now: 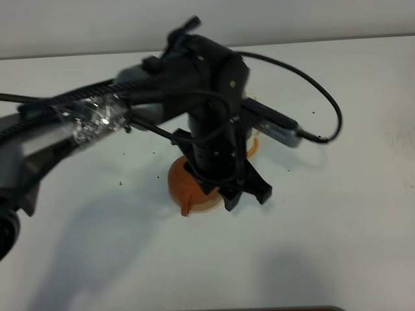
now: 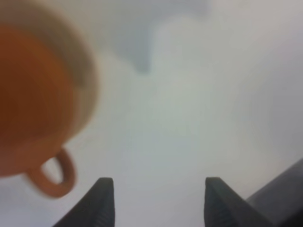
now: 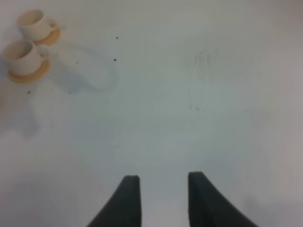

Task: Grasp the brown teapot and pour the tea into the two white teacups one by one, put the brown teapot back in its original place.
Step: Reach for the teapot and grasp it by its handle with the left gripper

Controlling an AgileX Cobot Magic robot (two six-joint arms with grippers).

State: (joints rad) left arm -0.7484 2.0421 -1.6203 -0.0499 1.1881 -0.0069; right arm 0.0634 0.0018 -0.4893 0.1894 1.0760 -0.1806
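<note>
On a white tabletop [image 1: 337,227] flecked with small dark specks [image 1: 121,184], the brown teapot [image 1: 181,184] sits on its pale tan saucer [image 1: 207,207]. The black left arm reaches in from the side and hangs directly over it. Seen from high up, the arm's wrist hides part of the pot. A black cable [image 1: 334,107] loops out behind the wrist.

From the left wrist camera, the left gripper [image 2: 159,189] has its jaws spread wide with nothing between them, only bare table. The blurred teapot and its loop handle [image 2: 71,168] lie just beside one finger, and no contact can be made out.

The right gripper [image 3: 163,179] hovers over an open stretch of table. Its jaws are parted and hold nothing. Well away from it stand the two white teacups [image 3: 21,56], close together, each on a small orange coaster [image 3: 26,77]. In the overhead view the arm covers the cups, and only an orange coaster edge shows past it.

A plain pale wall [image 1: 292,16] meets the far edge of the table, and the arm throws a soft grey shadow across the near side.
</note>
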